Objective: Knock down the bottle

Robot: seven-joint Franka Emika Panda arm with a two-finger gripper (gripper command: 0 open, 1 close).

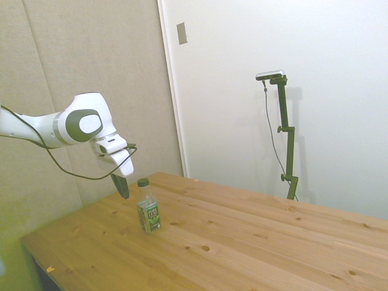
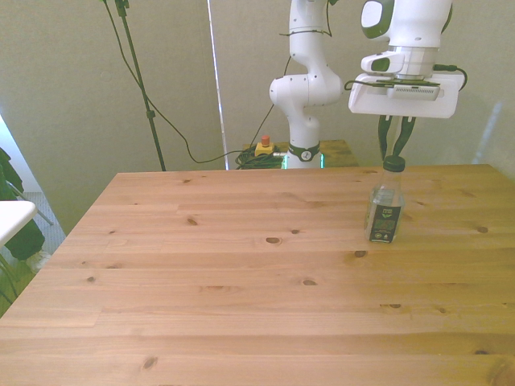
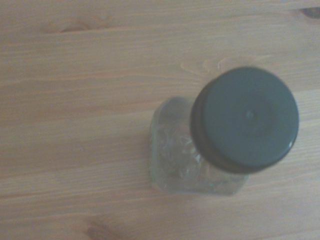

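Gripper [image 2: 394, 150] is hanging just above and a bit behind the bottle [image 2: 385, 211], with the dark fingertips [image 2: 400, 147] ending about level with the cap. In the front view the two fingers look pulled in close to each other, only a sliver of gap between them, and they're not pinching anything. From the side view the gripper [image 1: 124, 191] sits at roughly 10 o'clock from the bottle [image 1: 148, 212], close but not touching as far as I can see.

Bottle is still standing upright on the wooden table [image 2: 241, 273], so it's not knocked over yet. It's a small clear one with a dark green cap [image 2: 393, 163] and a green label with white print. In the front view it sits toward 3 o'clock from the table's middle, fairly near the far edge. In the side view it's over near the arm's end of the table.

Wrist view looks almost straight down on it: the round dark cap [image 3: 245, 120] fills a good chunk of the frame, with the clear squarish body [image 3: 175, 155] poking out from underneath and plain wood grain [image 3: 75, 100] all around. It's a bit soft, so the label can't be read from there.

Behind the table there's a small yellow box with a red button [image 2: 264, 146] on a wooden stand by the robot's base.
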